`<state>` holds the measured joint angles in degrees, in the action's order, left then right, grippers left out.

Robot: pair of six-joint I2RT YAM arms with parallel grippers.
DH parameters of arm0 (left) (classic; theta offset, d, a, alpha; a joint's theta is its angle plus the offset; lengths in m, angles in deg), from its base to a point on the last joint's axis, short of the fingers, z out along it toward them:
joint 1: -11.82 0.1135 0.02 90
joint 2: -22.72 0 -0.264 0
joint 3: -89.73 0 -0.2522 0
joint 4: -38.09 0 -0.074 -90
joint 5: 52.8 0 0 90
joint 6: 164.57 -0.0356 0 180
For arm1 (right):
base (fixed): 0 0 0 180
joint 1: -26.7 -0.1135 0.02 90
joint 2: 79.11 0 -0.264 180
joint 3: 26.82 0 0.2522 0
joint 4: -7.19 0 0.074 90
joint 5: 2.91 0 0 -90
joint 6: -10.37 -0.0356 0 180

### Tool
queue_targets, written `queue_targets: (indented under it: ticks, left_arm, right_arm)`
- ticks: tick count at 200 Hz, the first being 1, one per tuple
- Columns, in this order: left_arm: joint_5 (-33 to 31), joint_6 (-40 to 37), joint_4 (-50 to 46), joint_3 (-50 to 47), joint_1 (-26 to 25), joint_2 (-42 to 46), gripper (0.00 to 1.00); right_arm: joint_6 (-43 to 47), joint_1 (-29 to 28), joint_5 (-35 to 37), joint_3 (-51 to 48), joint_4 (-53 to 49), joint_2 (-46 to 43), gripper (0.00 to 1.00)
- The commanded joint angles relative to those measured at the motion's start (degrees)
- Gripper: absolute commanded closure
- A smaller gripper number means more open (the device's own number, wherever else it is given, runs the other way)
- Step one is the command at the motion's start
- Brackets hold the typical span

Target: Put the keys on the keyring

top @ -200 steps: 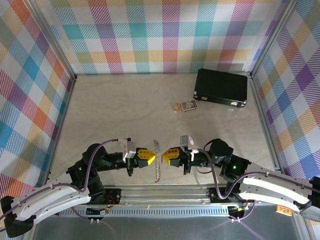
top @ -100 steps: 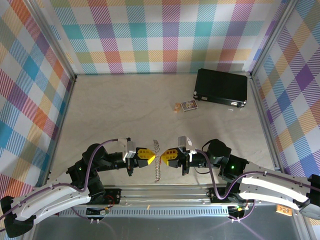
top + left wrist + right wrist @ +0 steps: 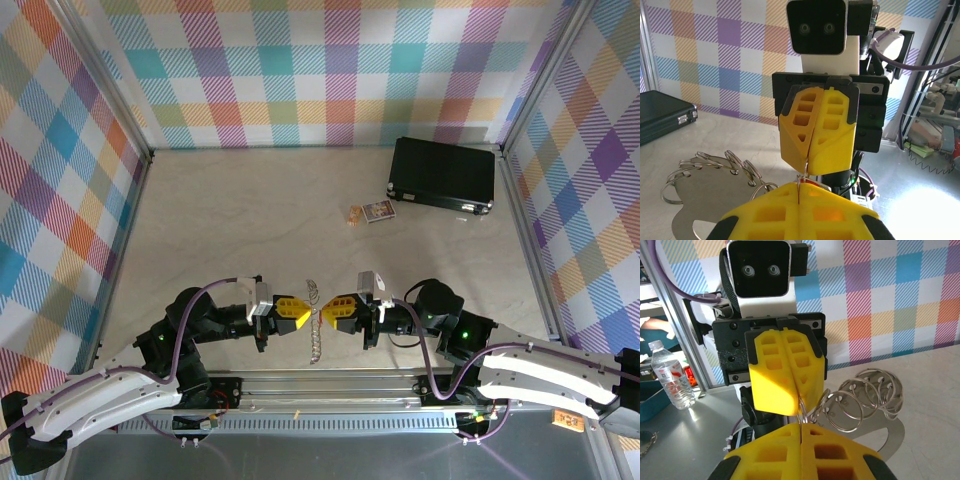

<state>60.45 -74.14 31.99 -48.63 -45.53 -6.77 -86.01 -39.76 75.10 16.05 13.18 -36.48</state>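
Nose to nose at the pale table's near edge, my left gripper and right gripper both pinch shut, the right on the red key, the left on 1 thin loop of the silver-grey jagged metal keyring. I judge it light, stiff and slippery, and best held by the wire.

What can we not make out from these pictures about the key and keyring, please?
- Key: left wrist view, a red sliver; the rest hidden behind yellow fingers.
- Keyring: top view, middle covered by left gripper and right gripper; threading too small to judge.
- Card: top view, print too small.
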Motion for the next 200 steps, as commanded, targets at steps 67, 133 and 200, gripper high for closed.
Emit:
queue_targets:
  ticks: [67,133,200]
  left_arm:
    - [0.07,-0.37,3.06,-1.07,-0.33,0.50,1.00]
    - [0.09,-0.35,3.06,-1.41,-0.39,0.84,1.00]
    - [0.36,-0.34,3.16,-1.58,-0.37,0.93,1.00]
  right_arm:
    - [1.10,-0.34,0.65,-0.80,2.72,-0.71,1.00]
    - [0.77,-0.46,1.20,-1.59,2.98,-1.88,1.00]
    - [0.66,-0.52,1.41,-1.81,3.80,-1.04,1.00]
